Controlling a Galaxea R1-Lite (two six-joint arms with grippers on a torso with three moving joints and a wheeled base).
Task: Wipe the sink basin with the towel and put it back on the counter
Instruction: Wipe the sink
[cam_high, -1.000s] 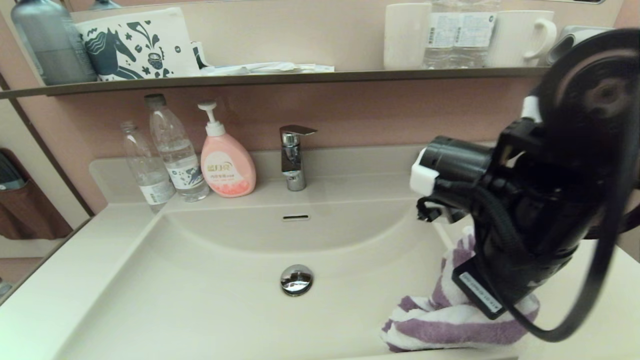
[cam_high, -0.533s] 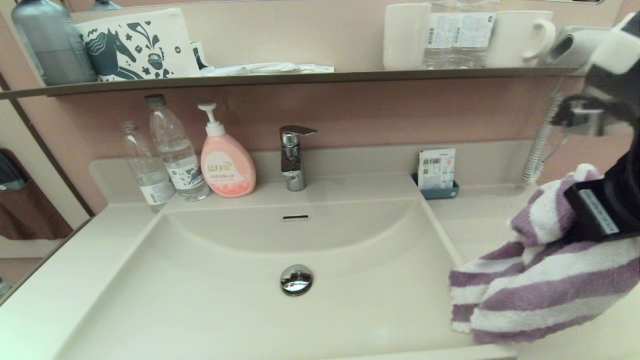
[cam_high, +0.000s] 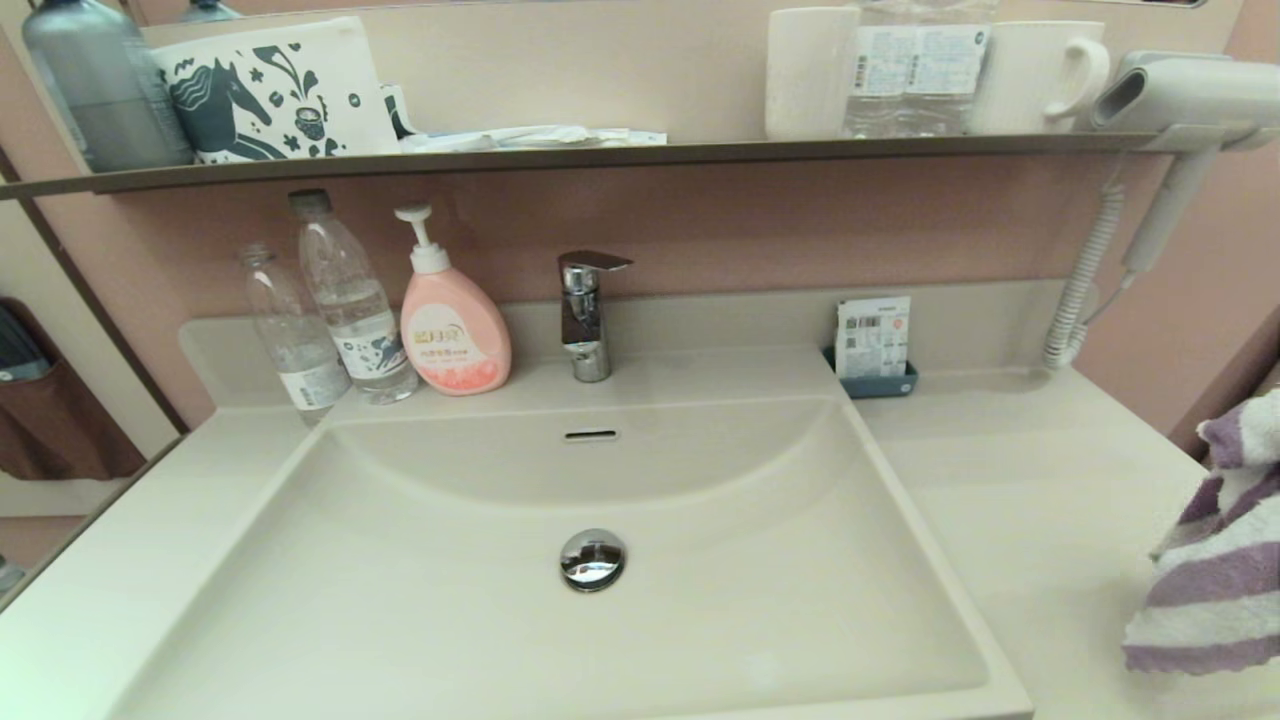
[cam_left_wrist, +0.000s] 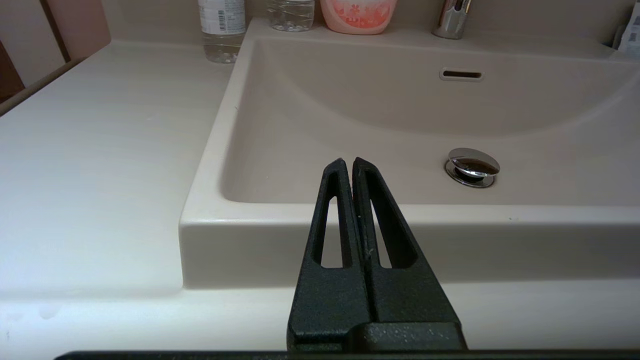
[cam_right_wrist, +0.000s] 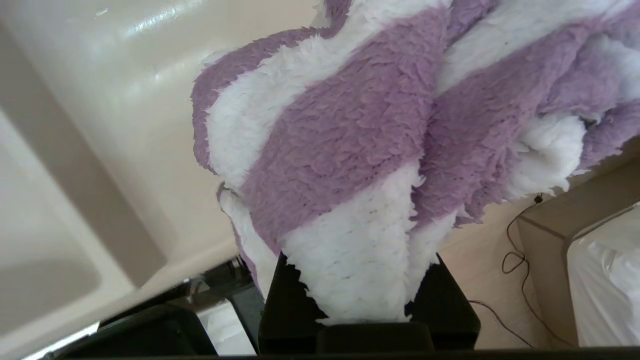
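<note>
We see the towel (cam_high: 1215, 570) in broad purple and white stripes; the sink basin (cam_high: 420, 600) and counter (cam_high: 1030, 480) one cream-white; the drain plug (cam_high: 592, 558) chrome; the soap bottle (cam_high: 455, 335) pink; both grippers' fingers (cam_left_wrist: 345, 220) black.

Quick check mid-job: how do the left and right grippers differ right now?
The left gripper is shut on nothing; the right gripper is shut on the towel. The left sits before the front rim of the sink basin; the right holds the towel off the right end of the counter. Both have black jaws.
</note>
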